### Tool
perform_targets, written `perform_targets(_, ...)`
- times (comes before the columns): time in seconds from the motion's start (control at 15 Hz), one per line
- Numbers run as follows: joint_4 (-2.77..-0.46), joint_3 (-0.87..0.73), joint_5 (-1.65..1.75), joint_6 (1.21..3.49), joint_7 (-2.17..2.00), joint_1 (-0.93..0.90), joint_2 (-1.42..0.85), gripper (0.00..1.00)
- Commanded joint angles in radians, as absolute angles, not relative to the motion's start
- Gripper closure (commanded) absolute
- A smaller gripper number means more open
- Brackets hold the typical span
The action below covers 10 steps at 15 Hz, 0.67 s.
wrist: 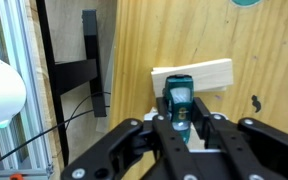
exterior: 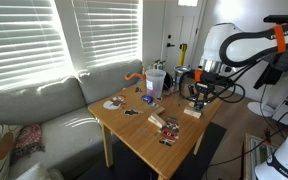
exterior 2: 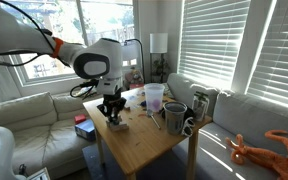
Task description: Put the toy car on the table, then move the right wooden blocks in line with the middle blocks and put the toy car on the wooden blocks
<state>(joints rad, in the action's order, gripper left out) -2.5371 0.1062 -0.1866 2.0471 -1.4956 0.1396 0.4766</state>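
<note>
In the wrist view my gripper is shut on the small dark teal toy car, which lies level between the fingers. Just beyond it a pale wooden block lies flat on the light-wood table, near the table's edge. In both exterior views the gripper hangs low over one side of the table, above that block. More small blocks lie nearer the table's middle. The car is too small to make out in the exterior views.
A translucent cup, a dark mug and a blue item share the table. Striped pieces lie near its front. Sofas flank the table, and an orange toy lies on one.
</note>
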Motion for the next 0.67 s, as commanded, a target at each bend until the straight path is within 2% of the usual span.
perform_targets(0.0, -2.538, 0.109, -0.168, 2.065, -1.526, 0.128, 0.472, 0.46)
perform_targets(0.13, -2.538, 0.106, -0.172, 2.063, -1.52, 0.126, 0.474, 0.39)
perform_targets(0.47, -2.539, 0.103, -0.171, 2.064, -1.513, 0.126, 0.484, 0.04)
perform_targets(0.53, -2.539, 0.098, -0.174, 2.066, -1.5, 0.124, 0.487, 0.0)
perform_targets(0.6, -2.543, 0.093, -0.168, 2.078, -1.479, 0.123, 0.497, 0.0)
